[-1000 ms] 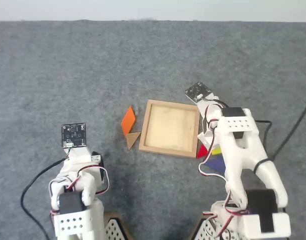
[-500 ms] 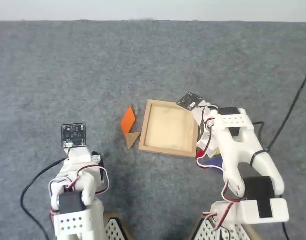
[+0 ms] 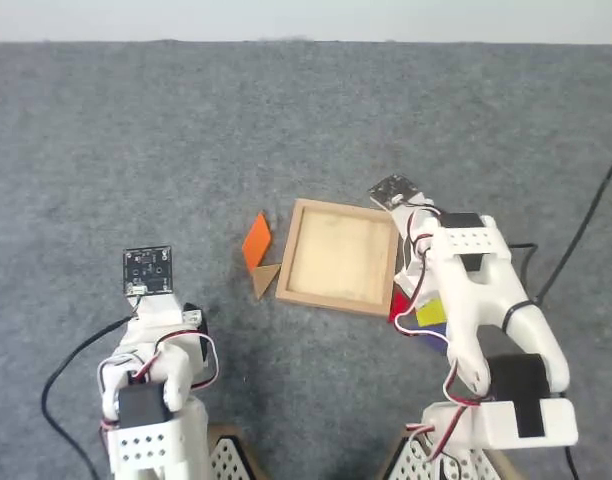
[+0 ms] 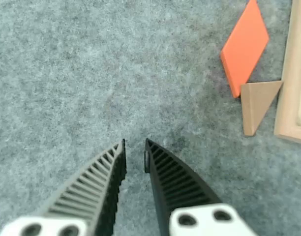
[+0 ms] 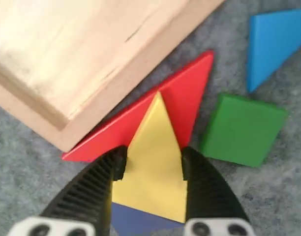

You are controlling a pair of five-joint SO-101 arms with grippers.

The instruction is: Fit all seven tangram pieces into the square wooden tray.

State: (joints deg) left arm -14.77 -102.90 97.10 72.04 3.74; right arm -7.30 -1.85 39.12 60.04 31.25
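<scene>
The tray is smooth pale wood, the table rough grey cloth, the right claw ribbed black plastic, the yellow triangle matt.

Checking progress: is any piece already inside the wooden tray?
No, the tray is bare wood inside, and the orange piece and tan triangle lie outside beside it.

Tray: square, pale wood, raised rim, flat on the tabletop.
Orange parallelogram: flat, just beside the tray's outer side.
Tan triangle: small, touching the orange parallelogram's tip and close to the rim.
Red triangle: flat, its long edge against the tray's opposite side.
Yellow triangle: over the red triangle, clamped in the right gripper.
Green square: just beside the red triangle.
Blue triangle: near the green square, apart from it.
Dark blue piece: mostly hidden under the yellow triangle.
</scene>
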